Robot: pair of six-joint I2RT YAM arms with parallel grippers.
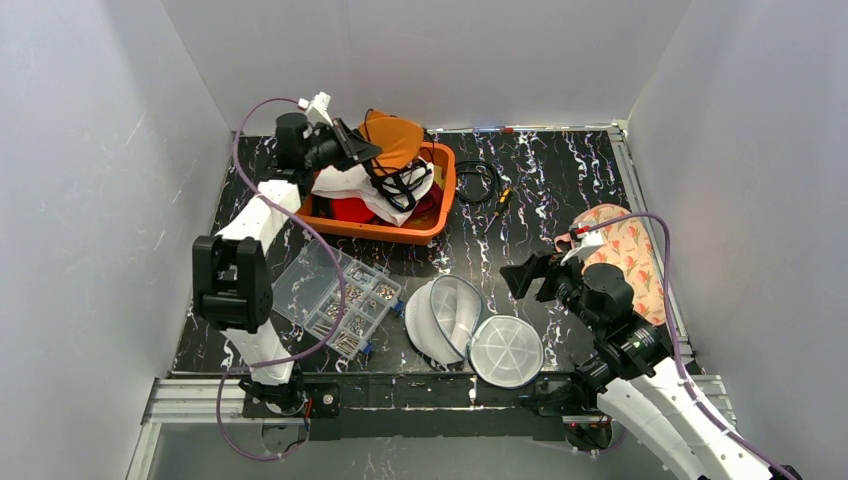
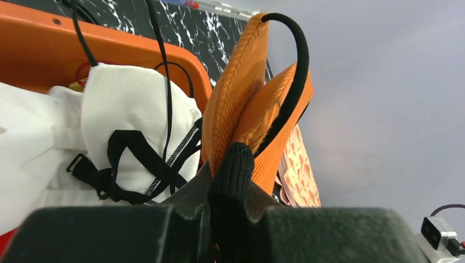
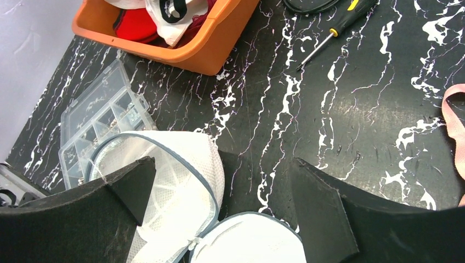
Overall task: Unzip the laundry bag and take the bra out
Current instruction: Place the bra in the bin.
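The orange bra [image 1: 395,140] is out of the bag and up in the air at the back of the bench [image 1: 560,190], just left of centre. It is pinched at its lower end in the left gripper [image 1: 362,152], whose jaws are all but closed on a black band of it. In the left wrist view the folded cups [image 2: 241,104] stand upright from the jaws, so its long axis runs straight away from the left gripper. The orange bin [image 1: 445,185] sits directly under it, with a white garment with black straps [image 1: 385,190] heaped inside. I'd judge any set-down turns on that, because the bra is over the bin, not over bare bench. The mesh laundry bag [image 1: 450,315] lies unzipped near the front edge, well apart from the bra. The right gripper [image 1: 527,272] hangs just beside the bag, jaws spread wide and holding nothing. Only my left arm is placed to finish this.
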